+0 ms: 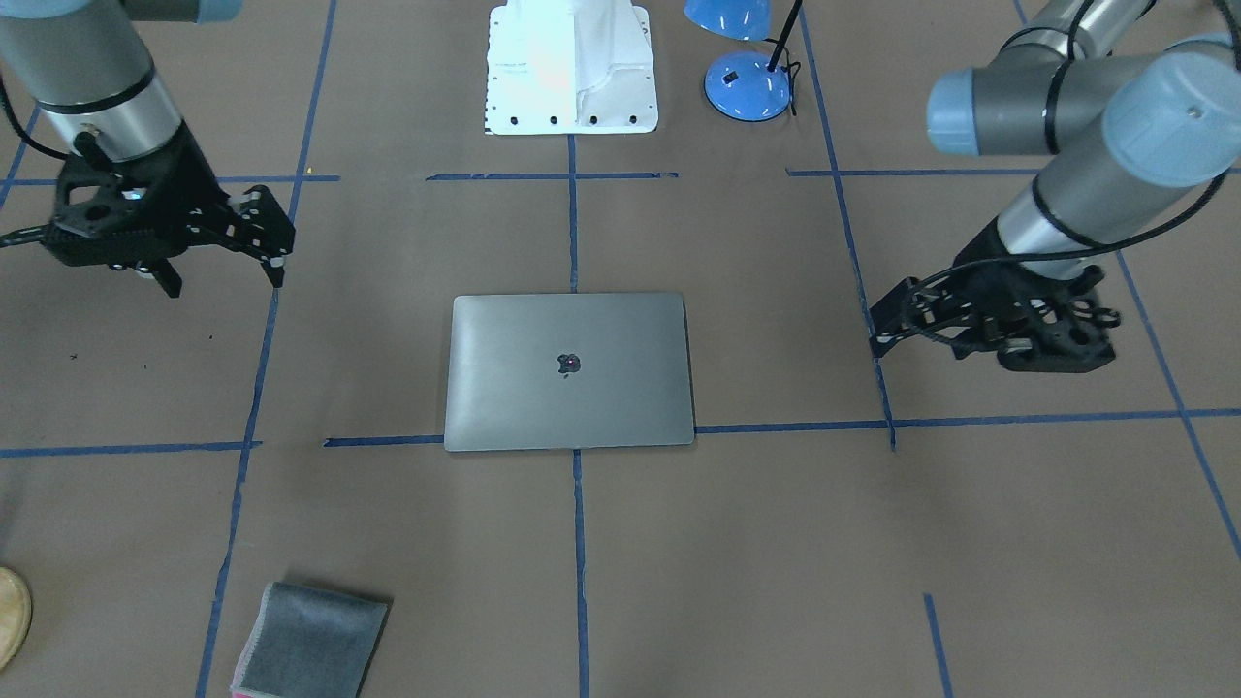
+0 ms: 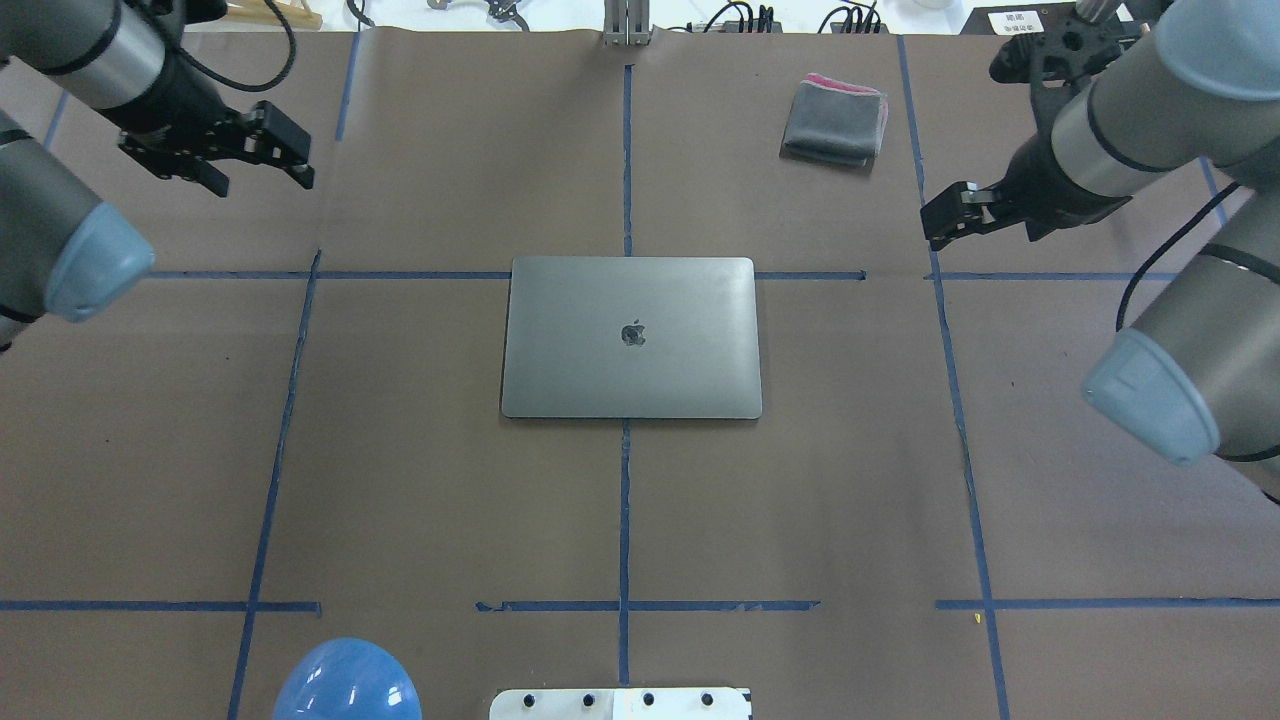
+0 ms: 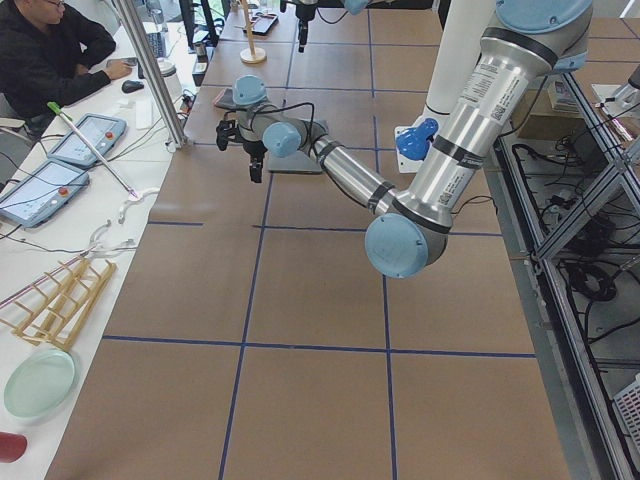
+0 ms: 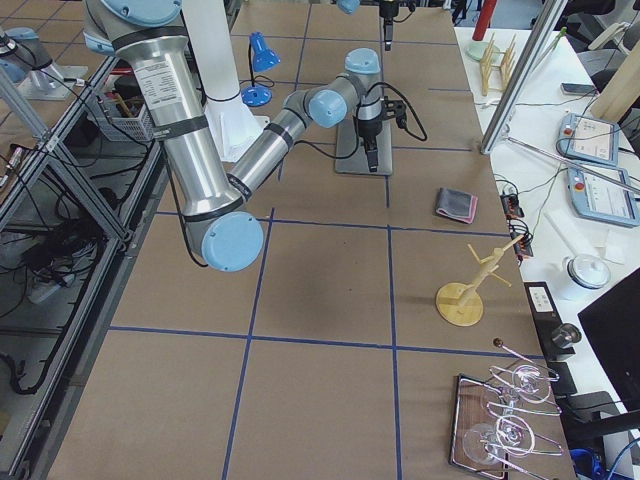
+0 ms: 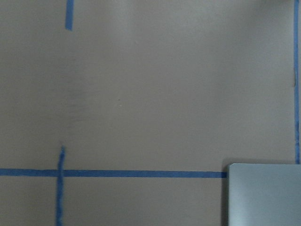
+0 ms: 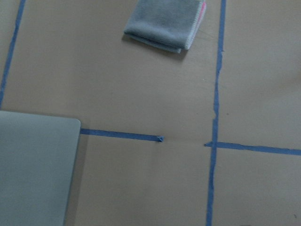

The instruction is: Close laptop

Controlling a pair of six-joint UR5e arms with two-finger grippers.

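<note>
The space-grey laptop [image 1: 570, 371] lies shut and flat in the middle of the table, lid up, with the dark apple logo showing. It also shows in the overhead view [image 2: 631, 337]. My left gripper [image 2: 260, 182] hovers open and empty, off the laptop's far left corner; in the front-facing view [image 1: 877, 339] it is seen side-on. My right gripper [image 1: 225, 281] hovers open and empty off the far right corner, and also shows overhead [image 2: 935, 235]. The left wrist view shows one lid corner [image 5: 263, 195] and the right wrist view another [image 6: 33, 169]. Neither gripper touches the laptop.
A small grey folded cloth [image 2: 835, 120] lies at the far right, also in the right wrist view [image 6: 164, 23]. A blue lamp [image 1: 747, 87] and the white robot base [image 1: 572, 68] stand at the near side. Blue tape lines cross the brown table.
</note>
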